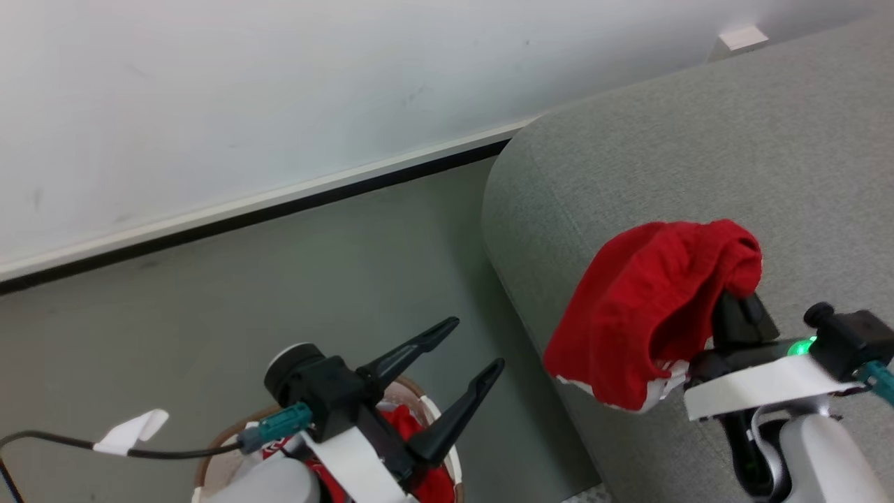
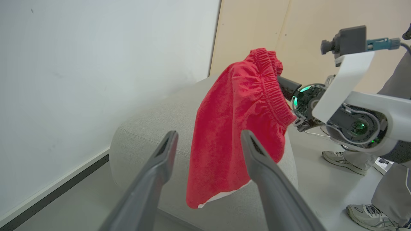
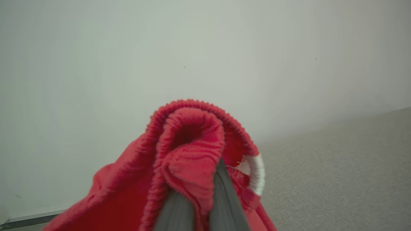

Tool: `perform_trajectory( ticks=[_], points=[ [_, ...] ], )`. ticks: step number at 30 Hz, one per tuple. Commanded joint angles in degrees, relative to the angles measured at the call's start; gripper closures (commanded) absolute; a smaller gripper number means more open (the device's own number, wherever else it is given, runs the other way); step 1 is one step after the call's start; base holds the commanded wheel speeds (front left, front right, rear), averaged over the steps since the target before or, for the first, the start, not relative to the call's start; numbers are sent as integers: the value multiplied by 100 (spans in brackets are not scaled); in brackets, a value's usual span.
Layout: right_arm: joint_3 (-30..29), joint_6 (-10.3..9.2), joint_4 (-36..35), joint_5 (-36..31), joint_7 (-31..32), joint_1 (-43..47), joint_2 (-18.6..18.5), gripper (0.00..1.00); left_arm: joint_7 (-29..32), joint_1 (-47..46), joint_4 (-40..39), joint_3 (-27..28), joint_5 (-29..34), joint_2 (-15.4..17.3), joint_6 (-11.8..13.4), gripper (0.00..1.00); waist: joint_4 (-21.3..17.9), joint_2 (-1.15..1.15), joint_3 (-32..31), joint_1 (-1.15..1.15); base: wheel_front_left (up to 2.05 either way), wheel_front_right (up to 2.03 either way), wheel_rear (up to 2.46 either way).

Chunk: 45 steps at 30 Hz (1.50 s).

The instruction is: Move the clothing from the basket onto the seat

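Head view: right gripper pinches the red shorts by the waistband and holds them high over the seat edge, so the legs hang free. Left gripper is spread wide and empty above the basket, where more red clothing waits. I judge it's staged for the next pick.

Left wrist view: shorts dangle by the seat's rounded corner; can't tell if the hem touches.

Right wrist view: elastic bunched over the pressed-together fingers, cushion below right. I'd carry further inboard before release.
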Motion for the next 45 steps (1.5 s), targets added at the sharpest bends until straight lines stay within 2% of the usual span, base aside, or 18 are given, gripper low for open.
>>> perform_trajectory(
  ticks=[1, 7, 9, 14, 19, 23, 28, 36, 43, 45],
  points=[
    [-158, -12, 25, -65, 79, -231, -13, 100, -30, -5, -68, 32, 43, 127, -16, 0, 194, 0, 220, 0, 0, 0, 0],
    [-863, -12, 213, -330, 571, -1041, -147, 100, -25, -21, -402, 150, 39, 528, -140, 0, 578, 0, 743, 0, 0, 0, 0],
    [-969, -12, 230, -448, 667, -1167, -134, 100, -26, -52, -468, 179, 69, 607, -166, 0, 641, 0, 856, 0, 0, 0, 0],
    [-1742, -12, 26, -835, 1146, -1778, -67, 100, -40, -70, -870, 389, 116, 1031, -260, 0, 911, 0, 1451, 0, 0, 0, 0],
    [-2674, -12, -626, -1591, 1618, -2397, -55, 100, -32, 23, -1286, 682, 106, 1486, -373, 0, 1119, 0, 2048, 0, 0, 0, 0],
    [-3291, -12, -1326, -2009, 2045, -2704, -26, 100, -34, 138, -1543, 1016, 91, 1692, -445, 0, 1249, 0, 2414, 0, 0, 0, 0],
    [-3926, -12, -1773, -2479, 2546, -2823, -14, 100, -35, 298, -1684, 1372, 171, 1811, -569, 0, 1338, 0, 2712, 0, 0, 0, 0],
    [-4573, -12, -1489, -3146, 3122, -2392, -17, 100, -36, 482, -1730, 1703, 245, 1838, -671, 0, 1382, 0, 2914, 0, 0, 0, 0],
    [-4556, -12, -1127, -3237, 3736, -2003, -16, 100, -36, 560, -1717, 1797, 302, 1830, -674, 0, 1335, 0, 2933, 0, 0, 0, 0],
    [-4462, -12, -1090, -3240, 3876, -1924, -15, 78, -36, 564, -1711, 1762, 295, 1828, -676, 0, 1316, 0, 2894, 0, 0, 0, 0]
  ],
)
